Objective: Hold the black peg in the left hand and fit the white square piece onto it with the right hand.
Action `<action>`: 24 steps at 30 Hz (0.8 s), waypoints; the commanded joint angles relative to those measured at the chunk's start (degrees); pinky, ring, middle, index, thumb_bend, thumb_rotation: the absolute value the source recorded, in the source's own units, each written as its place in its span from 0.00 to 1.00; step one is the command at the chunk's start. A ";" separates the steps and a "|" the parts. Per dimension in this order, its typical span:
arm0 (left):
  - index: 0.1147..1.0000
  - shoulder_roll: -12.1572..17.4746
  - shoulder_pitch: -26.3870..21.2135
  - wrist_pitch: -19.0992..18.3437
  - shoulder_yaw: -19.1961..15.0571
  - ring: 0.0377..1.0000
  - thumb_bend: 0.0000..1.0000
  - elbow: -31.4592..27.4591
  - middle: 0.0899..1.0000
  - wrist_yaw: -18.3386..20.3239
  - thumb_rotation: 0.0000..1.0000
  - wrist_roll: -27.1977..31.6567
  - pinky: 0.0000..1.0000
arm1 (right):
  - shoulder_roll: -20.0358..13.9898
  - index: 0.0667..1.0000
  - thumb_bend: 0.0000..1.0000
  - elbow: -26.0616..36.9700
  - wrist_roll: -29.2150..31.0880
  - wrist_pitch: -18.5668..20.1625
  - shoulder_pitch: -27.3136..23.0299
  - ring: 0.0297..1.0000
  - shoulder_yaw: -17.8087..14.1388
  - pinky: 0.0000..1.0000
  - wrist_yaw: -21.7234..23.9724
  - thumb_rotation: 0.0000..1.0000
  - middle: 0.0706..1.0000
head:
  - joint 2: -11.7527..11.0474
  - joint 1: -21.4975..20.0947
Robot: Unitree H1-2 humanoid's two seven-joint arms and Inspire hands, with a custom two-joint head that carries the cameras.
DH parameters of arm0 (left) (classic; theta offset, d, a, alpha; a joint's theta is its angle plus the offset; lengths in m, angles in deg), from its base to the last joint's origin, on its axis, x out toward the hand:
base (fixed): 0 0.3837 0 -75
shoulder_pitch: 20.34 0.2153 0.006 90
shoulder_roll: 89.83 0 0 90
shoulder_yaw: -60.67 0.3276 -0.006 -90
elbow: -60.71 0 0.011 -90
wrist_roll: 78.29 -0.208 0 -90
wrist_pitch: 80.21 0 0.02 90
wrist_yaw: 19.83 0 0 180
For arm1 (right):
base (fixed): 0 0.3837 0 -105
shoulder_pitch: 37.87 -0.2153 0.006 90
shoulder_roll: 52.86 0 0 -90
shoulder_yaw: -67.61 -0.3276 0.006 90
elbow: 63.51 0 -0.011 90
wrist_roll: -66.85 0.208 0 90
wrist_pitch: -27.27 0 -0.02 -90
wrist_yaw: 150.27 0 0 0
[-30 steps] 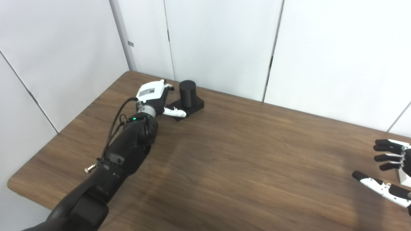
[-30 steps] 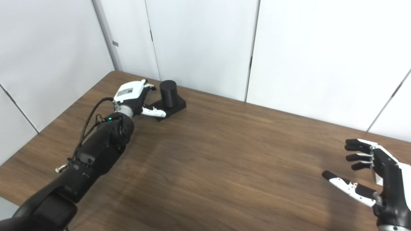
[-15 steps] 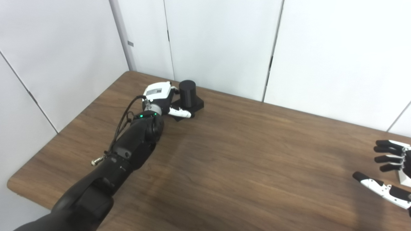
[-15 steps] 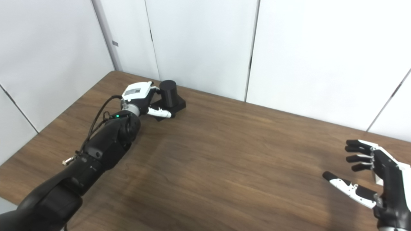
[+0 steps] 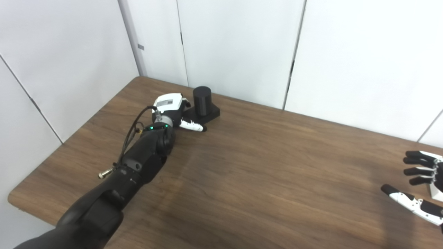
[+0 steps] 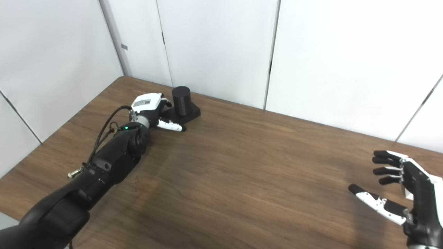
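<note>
Two hands up, peg not lifted, white piece mostly hidden

Two hands in view, both relative to the peg (image 5: 202,100); peg is a black cylinder upright on a black square base (image 5: 211,113), sitting on the table (image 5: 263,180) close to its far edge, toward the far-left corner; white wall panels (image 5: 235,45) just behind it.

Left hand (image 5: 170,108) is low at the near-left side of the base; white back of the hand faces up; thumb (image 5: 192,126) lies along the near edge of the base, tip pointing right, touching or almost touching it; fingers are behind the palm on the peg side, so cannot tell whether they close on anything; peg and base both rest on the table, not raised; left forearm (image 5: 138,166) runs from the bottom-left corner up to the hand, green light at the wrist.

Right hand (image 6: 403,193) is well apart from the peg, far to the right and nearer the camera, over the table's right end; fingers (image 6: 384,162) spread and pointing left, thumb (image 6: 372,200) out below them; released, holding nothing.

White piece (image 5: 435,191): only a small white corner shows behind the right hand at the frame's right edge in the left eye view; far right of the peg; shape not readable from here.
</note>
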 commanded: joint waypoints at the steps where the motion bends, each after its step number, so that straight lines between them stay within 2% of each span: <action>1: 0.79 1.68 -2.78 -0.62 -0.20 0.98 1.00 -0.76 0.99 -1.50 0.54 -0.93 0.83 | -0.59 0.65 0.59 2.08 0.79 -1.38 -1.13 0.57 -0.65 0.49 -0.21 0.00 0.63 | 0.05 0.03; 12: 0.77 1.78 -1.13 0.83 -1.33 0.97 1.00 -0.50 0.97 -3.25 0.49 0.90 0.83 | -1.18 0.64 0.59 0.37 1.68 -3.32 -1.36 0.57 -1.05 0.47 -0.51 0.00 0.63 | 0.28 0.29; 18: 0.70 1.87 -0.84 1.91 -0.55 0.94 0.87 -0.15 0.92 -3.18 0.48 1.25 0.78 | -1.32 0.63 0.57 -0.59 1.97 -5.06 -1.34 0.56 -1.41 0.47 -0.84 0.00 0.62 | 0.67 0.20; 21: 0.64 1.90 -0.61 2.56 -0.27 0.92 0.77 -0.57 0.89 -2.08 0.47 1.94 0.74 | -1.18 0.64 0.55 -0.26 2.04 -4.57 -1.25 0.57 -1.58 0.47 -0.72 0.00 0.63 | 0.74 0.12; 24: 0.56 1.99 -0.55 2.89 0.18 0.91 0.74 -0.63 0.87 -1.06 0.43 2.37 0.74 | -1.06 0.64 0.55 -0.42 1.98 -4.74 -1.29 0.57 -1.72 0.47 -0.90 0.00 0.63 | 0.85 0.11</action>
